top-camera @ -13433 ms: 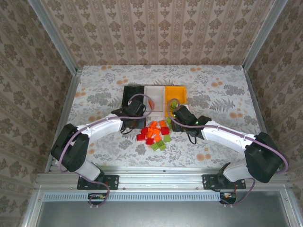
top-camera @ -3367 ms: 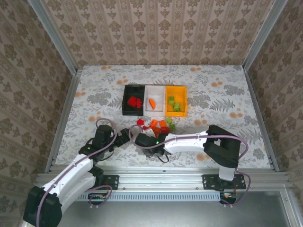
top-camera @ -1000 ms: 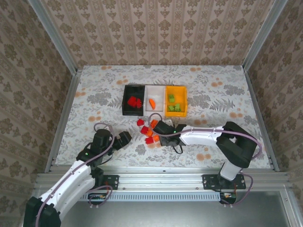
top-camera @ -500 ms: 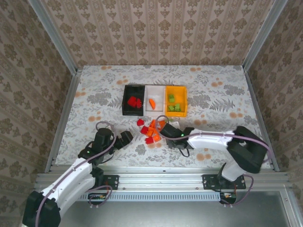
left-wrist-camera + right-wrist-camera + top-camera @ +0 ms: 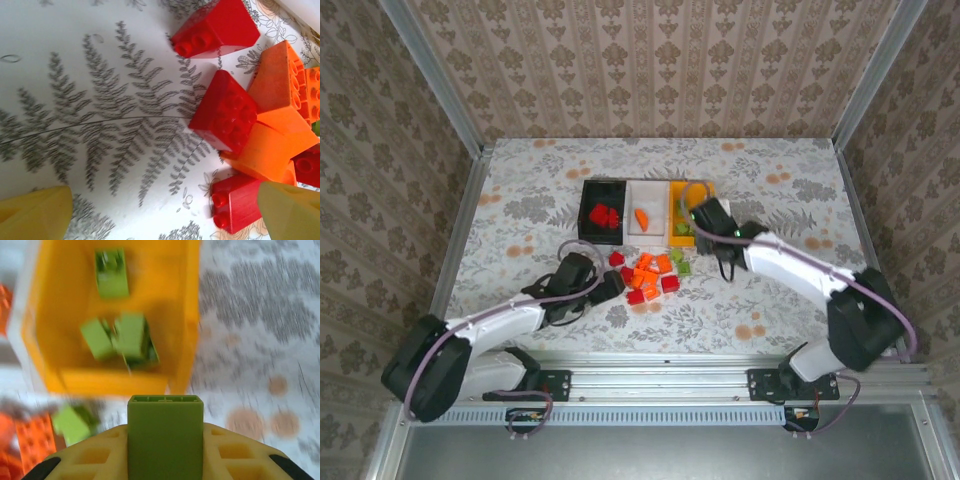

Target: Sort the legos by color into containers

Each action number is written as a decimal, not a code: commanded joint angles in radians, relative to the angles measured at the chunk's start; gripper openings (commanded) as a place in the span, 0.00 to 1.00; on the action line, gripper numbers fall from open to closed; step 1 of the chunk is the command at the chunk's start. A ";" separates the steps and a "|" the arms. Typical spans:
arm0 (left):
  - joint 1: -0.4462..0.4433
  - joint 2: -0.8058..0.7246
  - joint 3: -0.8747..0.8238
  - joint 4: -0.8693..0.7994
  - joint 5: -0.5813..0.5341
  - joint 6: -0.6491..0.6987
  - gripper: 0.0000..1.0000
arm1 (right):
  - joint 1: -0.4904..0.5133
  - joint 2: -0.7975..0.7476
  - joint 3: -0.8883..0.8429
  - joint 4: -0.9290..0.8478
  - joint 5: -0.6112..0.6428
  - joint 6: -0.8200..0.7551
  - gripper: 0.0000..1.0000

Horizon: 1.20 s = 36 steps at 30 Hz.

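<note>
Binned: reds (image 5: 604,215), black bin (image 5: 584,226); one orange (image 5: 641,216), white bin (image 5: 653,197); greens (image 5: 125,337), yellow bin (image 5: 188,300). Pile (image 5: 648,278) unsorted on desk (image 5: 520,185). My right jaws grip green brick (image 5: 165,432); left jaws wide.

No text, label, brand, number or sign can be read in any view. Seen closest, the studs of the red legos (image 5: 225,112) are too soft to tell any lettering. The light green lego (image 5: 165,440) just before the right wrist camera shows a plain face, and so do the walls of the orange-yellow bin (image 5: 190,315). The table covering (image 5: 100,125) carries printed ferns and flowers — pattern, not writing.
</note>
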 commanded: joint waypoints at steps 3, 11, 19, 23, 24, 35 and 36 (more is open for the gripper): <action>-0.066 0.076 0.031 0.170 0.084 -0.008 0.97 | -0.080 0.262 0.246 -0.001 -0.107 -0.122 0.33; -0.072 0.041 0.032 0.088 0.060 0.004 0.98 | -0.099 0.394 0.425 -0.045 -0.138 -0.127 0.49; -0.072 -0.022 0.031 0.037 0.037 0.018 1.00 | -0.052 0.189 0.257 -0.002 -0.100 -0.083 0.54; -0.071 -0.054 0.027 0.002 0.018 0.033 0.99 | 0.069 0.027 0.025 0.053 -0.013 0.007 0.52; -0.069 -0.070 0.027 -0.021 0.003 0.041 0.99 | 0.102 -0.003 -0.033 0.073 -0.016 0.034 0.51; 0.036 -0.387 -0.116 -0.143 -0.022 0.012 1.00 | 0.154 0.086 -0.128 0.137 -0.122 0.099 0.56; 0.036 -0.413 -0.138 -0.139 -0.022 -0.005 0.99 | 0.150 0.113 -0.113 0.127 -0.124 0.097 0.55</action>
